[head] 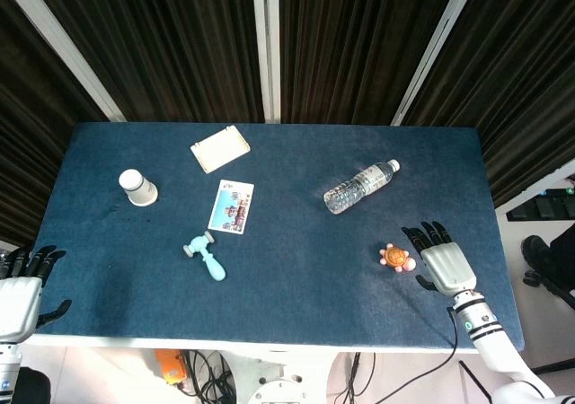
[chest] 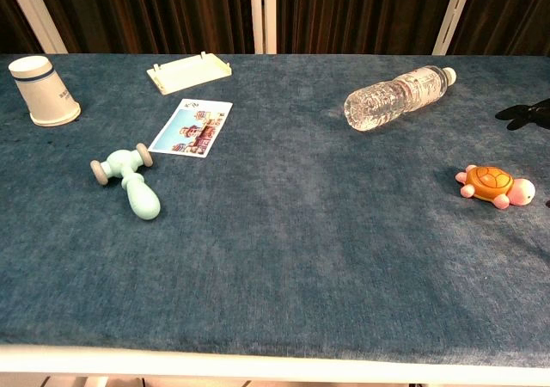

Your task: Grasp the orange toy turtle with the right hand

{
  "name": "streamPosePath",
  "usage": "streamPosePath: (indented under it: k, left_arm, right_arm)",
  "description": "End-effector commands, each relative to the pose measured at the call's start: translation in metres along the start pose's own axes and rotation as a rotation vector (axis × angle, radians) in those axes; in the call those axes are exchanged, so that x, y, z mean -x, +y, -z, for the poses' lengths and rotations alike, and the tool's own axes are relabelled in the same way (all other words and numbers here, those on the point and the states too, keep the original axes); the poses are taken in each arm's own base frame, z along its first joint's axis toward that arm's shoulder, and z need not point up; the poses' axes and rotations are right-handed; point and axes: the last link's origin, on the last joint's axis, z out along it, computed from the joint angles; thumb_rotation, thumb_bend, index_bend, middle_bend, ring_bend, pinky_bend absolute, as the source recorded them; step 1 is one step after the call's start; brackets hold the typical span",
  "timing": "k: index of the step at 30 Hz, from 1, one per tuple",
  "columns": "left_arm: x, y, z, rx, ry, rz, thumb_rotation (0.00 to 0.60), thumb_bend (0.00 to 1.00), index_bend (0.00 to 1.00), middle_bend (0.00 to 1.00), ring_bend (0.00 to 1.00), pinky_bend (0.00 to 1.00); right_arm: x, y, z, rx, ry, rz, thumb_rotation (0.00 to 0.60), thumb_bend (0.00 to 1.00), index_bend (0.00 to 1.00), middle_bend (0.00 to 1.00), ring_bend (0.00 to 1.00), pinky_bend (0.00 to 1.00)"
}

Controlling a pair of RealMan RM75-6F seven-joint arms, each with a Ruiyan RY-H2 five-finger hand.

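One orange toy turtle point(head: 396, 258) lies crosswise, head apparently toward the spread, empty right hand point(head: 438, 261).

Cut-off robot hands
Chest view: right robot hand point(chest: 526, 113) shows fingertips only at the edge. Head view: left robot hand point(head: 20, 289) partly cropped.

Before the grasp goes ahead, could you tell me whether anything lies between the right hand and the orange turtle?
Nothing visible does. The right hand hovers just right of the orange toy turtle, with only bare blue table between them. The water bottle lies farther back.
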Motion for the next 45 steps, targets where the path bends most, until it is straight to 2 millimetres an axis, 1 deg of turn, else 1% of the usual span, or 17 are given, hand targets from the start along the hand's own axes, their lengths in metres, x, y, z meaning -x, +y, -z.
streamPosePath:
  k: [1, 4, 9, 15, 19, 23, 25, 28, 29, 30, 32, 37, 39, 40, 42, 44, 45]
  left_arm:
    - [0.001, -0.001, 0.000, -0.004, -0.003, 0.002, 0.600, 0.16, 0.21, 0.13, 0.00, 0.10]
    - [0.002, -0.002, 0.000, -0.007, -0.005, 0.004, 0.600, 0.16, 0.21, 0.13, 0.00, 0.10]
    - [0.001, -0.004, 0.001, -0.011, -0.001, 0.007, 0.600, 0.16, 0.21, 0.13, 0.00, 0.10]
    - [0.001, -0.006, 0.003, -0.014, 0.002, 0.008, 0.600, 0.16, 0.21, 0.13, 0.00, 0.10]
    - [0.001, -0.006, 0.002, -0.013, 0.000, 0.007, 0.600, 0.16, 0.21, 0.13, 0.00, 0.10]
    - [0.001, -0.006, 0.002, -0.012, 0.000, 0.007, 0.600, 0.16, 0.21, 0.13, 0.00, 0.10]
    - [0.001, -0.006, 0.002, -0.013, 0.000, 0.007, 0.600, 0.16, 0.20, 0.13, 0.00, 0.10]
    - [0.001, -0.006, 0.002, -0.014, -0.001, 0.007, 0.600, 0.16, 0.21, 0.13, 0.00, 0.10]
    - [0.001, -0.006, 0.002, -0.014, -0.001, 0.007, 0.600, 0.16, 0.21, 0.13, 0.00, 0.10]
    - [0.001, -0.006, 0.002, -0.014, -0.001, 0.007, 0.600, 0.16, 0.21, 0.13, 0.00, 0.10]
    - [0.001, -0.006, 0.002, -0.013, 0.000, 0.008, 0.600, 0.16, 0.21, 0.13, 0.00, 0.10]
    - [0.001, -0.006, 0.002, -0.012, 0.002, 0.007, 0.600, 0.16, 0.21, 0.13, 0.00, 0.10]
    - [0.001, -0.006, 0.002, -0.012, 0.001, 0.007, 0.600, 0.16, 0.21, 0.13, 0.00, 0.10]
    - [0.001, -0.006, 0.002, -0.011, 0.001, 0.007, 0.600, 0.16, 0.21, 0.13, 0.00, 0.10]
    - [0.000, -0.005, 0.001, -0.009, 0.002, 0.006, 0.600, 0.16, 0.21, 0.13, 0.00, 0.10]
    - [0.000, -0.004, 0.001, -0.008, 0.002, 0.006, 0.600, 0.16, 0.21, 0.13, 0.00, 0.10]
    - [0.000, -0.004, 0.001, -0.008, 0.003, 0.005, 0.600, 0.16, 0.21, 0.13, 0.00, 0.10]
  right_arm:
    - [0.002, -0.005, -0.007, -0.008, 0.002, -0.006, 0.600, 0.16, 0.02, 0.14, 0.00, 0.00]
    - [0.003, -0.010, -0.012, -0.020, 0.010, -0.005, 0.600, 0.20, 0.05, 0.16, 0.00, 0.00]
    - [0.005, -0.017, -0.016, -0.034, 0.018, 0.006, 0.600, 0.32, 0.10, 0.20, 0.00, 0.00]
    - [0.008, -0.023, -0.019, -0.045, 0.007, 0.019, 0.600, 0.33, 0.14, 0.25, 0.00, 0.00]
    - [0.012, -0.025, -0.020, -0.050, -0.003, 0.030, 0.600, 0.33, 0.22, 0.32, 0.00, 0.00]
    - [0.013, -0.028, -0.023, -0.051, 0.012, 0.030, 0.600, 0.34, 0.42, 0.43, 0.06, 0.00]
    - [0.013, -0.029, -0.024, -0.047, 0.041, 0.033, 0.600, 0.37, 0.58, 0.53, 0.12, 0.00]
    - [0.014, -0.032, -0.026, -0.046, 0.085, 0.025, 0.600, 0.48, 0.81, 0.71, 0.23, 0.00]
    - [0.014, -0.033, -0.026, -0.052, 0.099, 0.018, 0.600, 0.55, 0.90, 0.77, 0.29, 0.00]
    - [0.015, -0.034, -0.026, -0.060, 0.116, 0.009, 0.600, 0.59, 0.96, 0.81, 0.32, 0.00]
    - [0.016, -0.034, -0.026, -0.069, 0.127, 0.011, 0.600, 0.61, 1.00, 0.85, 0.36, 0.00]
    - [0.015, -0.031, -0.025, -0.074, 0.147, 0.005, 0.600, 0.61, 1.00, 0.87, 0.37, 0.00]
    - [0.014, -0.028, -0.024, -0.075, 0.139, 0.001, 0.600, 0.54, 0.95, 0.84, 0.36, 0.00]
    - [0.015, -0.027, -0.024, -0.074, 0.125, 0.007, 0.600, 0.49, 0.89, 0.81, 0.35, 0.00]
    - [0.014, -0.023, -0.023, -0.068, 0.095, 0.025, 0.600, 0.37, 0.66, 0.63, 0.28, 0.00]
    - [0.013, -0.022, -0.023, -0.063, 0.079, 0.028, 0.600, 0.32, 0.42, 0.44, 0.16, 0.00]
    - [0.012, -0.022, -0.022, -0.062, 0.074, 0.026, 0.600, 0.31, 0.35, 0.37, 0.12, 0.00]
